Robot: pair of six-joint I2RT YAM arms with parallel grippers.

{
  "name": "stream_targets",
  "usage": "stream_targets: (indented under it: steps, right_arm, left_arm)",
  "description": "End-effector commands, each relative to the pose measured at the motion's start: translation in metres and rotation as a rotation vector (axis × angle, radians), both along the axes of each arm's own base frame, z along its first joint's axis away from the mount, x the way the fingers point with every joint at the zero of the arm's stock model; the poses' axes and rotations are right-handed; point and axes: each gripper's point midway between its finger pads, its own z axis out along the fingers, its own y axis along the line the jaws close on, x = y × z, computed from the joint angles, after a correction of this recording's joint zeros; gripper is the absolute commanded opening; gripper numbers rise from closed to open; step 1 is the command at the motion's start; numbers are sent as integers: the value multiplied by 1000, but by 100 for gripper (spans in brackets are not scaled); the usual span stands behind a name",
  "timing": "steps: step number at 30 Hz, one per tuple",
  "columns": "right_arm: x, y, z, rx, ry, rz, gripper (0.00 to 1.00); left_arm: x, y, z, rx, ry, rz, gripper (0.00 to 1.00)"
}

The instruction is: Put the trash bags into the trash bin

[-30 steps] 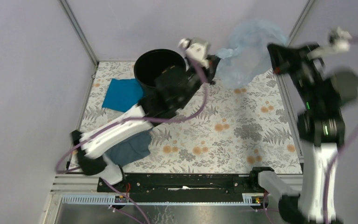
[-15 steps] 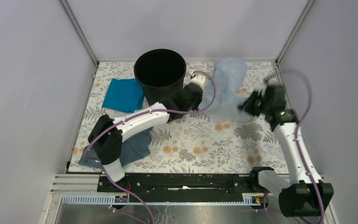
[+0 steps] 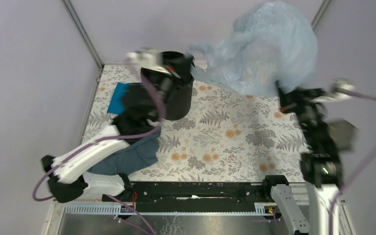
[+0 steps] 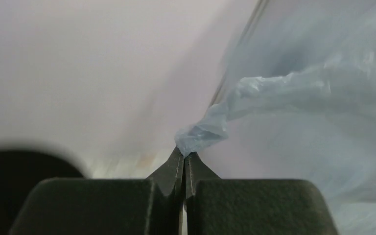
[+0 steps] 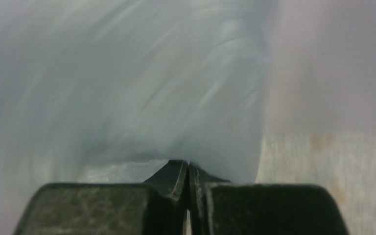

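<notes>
Low on the left of the overhead frame, a crumpled grey-blue cloth (image 3: 127, 156) lies on the floral bench (image 3: 235, 147), partly under the left arm. A folded teal cloth (image 3: 116, 100) sits further up, just beside the trash bin (image 3: 180, 100). Neither belongs to the job, yet a swinging arm could drag either one.

At mid-right of that frame the right fingers (image 5: 187, 169) are pressed together with a thin edge of the trash bag (image 3: 269, 49) nipped between them, as the wrist view shows. Further up, over the bin's rim, the left fingers (image 4: 183, 164) are likewise clamped tight on a twisted corner of the same bag. The bag hangs in the air at the upper right, ballooned and stretched between the two pinches. It is well clear of the bench and to the right of the bin's mouth, and none of it is inside.

Trouble looks likeliest from the trapped air. Puffed out, the bag seems wider than the opening, so lowered as it is it would probably drape over the rim or slide down the outside. Each hold is only a sliver of slick film, and a sharp tug could pull it free, or tear it if the arms pull apart. The left arm also crosses right beside the bin, where a bump could tip or shove it.
</notes>
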Motion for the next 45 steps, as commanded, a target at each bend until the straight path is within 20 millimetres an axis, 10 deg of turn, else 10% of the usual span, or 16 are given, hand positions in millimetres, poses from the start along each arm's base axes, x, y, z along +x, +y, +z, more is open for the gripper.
stream_targets:
  steps: [1,3,6,11,13,15,17,19,21,25,28,32,37,40,42,45]
  right_arm:
    - [62,26,-290,129,823,119,0]
    - [52,29,-326,158,898,133,0]
    - [65,23,-280,117,792,109,0]
    - [94,17,-110,-8,542,88,0]
    - [78,15,-33,-35,384,82,0]
    - [53,12,20,-52,246,62,0]
    - [32,11,38,-58,160,56,0]
    - [18,11,22,-57,137,61,0]
    - [30,13,-39,-32,247,71,0]
    - [50,26,-262,63,753,140,0]
    - [35,34,-332,124,927,178,0]
    - [54,29,-259,71,755,155,0]
    - [74,20,-78,-31,482,115,0]
    - [47,19,9,-54,275,106,0]
    - [29,15,25,-62,192,84,0]
    - [44,14,-50,-49,311,78,0]
  left_arm:
    - [48,-36,-335,580,601,102,0]
    - [34,-30,-351,568,614,54,0]
    - [35,-27,-309,519,526,49,0]
    - [36,-58,-112,375,242,-45,0]
    - [0,-63,-18,247,79,-132,0]
    - [-35,-64,26,181,-43,-182,0]
    - [-46,-64,24,151,-70,-204,0]
    - [-32,-64,-21,183,-9,-141,0]
    - [-1,-58,-104,265,145,2,0]
    - [26,-36,-318,557,555,110,0]
    - [11,-18,-375,617,674,109,0]
    - [23,-20,-303,547,531,106,0]
    - [8,-67,-78,328,198,-104,0]
    - [-37,-68,2,219,6,-187,0]
    - [-42,-63,1,187,-24,-175,0]
    - [-11,-57,-82,272,111,-12,0]
